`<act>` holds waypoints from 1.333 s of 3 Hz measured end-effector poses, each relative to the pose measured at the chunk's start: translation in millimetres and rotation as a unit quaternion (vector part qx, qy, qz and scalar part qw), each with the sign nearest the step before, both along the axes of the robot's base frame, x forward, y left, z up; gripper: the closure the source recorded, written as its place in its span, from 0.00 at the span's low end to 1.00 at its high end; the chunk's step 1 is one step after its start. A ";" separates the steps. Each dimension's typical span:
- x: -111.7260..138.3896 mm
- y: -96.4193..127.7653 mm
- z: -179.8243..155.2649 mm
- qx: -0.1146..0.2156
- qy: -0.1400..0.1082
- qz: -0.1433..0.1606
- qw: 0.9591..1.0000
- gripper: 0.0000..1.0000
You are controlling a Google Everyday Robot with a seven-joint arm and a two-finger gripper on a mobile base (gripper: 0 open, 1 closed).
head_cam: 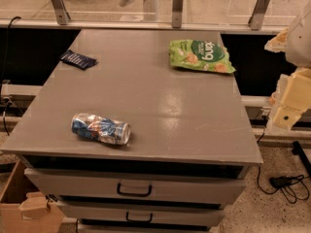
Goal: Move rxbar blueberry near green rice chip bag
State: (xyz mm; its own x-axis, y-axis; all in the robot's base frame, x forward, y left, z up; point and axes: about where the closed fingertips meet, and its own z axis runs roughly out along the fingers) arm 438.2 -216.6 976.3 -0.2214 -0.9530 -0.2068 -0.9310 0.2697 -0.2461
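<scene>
Since the rxbar blueberry [77,59] sits right at the far left edge of the tabletop [146,96], with one corner looking like it pokes past the rim, that's my biggest worry: a sloppy reach from the right could nudge it off before anything gets hold of it. It's flat too, so pinching it off the surface looks fiddly. The gripper [287,106] hangs off the right side of the tabletop, partly cut off, and the jaws are wide open. The green rice chip bag [200,56] lies at the far right, well apart from the bar. The crushed can [101,128] is near the front left, probably out of the way, though a low sweep could roll it.
</scene>
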 end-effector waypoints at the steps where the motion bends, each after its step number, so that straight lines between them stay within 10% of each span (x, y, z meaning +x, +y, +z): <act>1: 0.0 0.0 0.0 0.000 0.000 0.000 1.000 0.00; 2: 24.5 25.0 -8.1 0.023 -0.011 0.016 1.000 0.00; 4: 124.2 186.7 -24.6 0.115 -0.056 0.111 0.986 0.00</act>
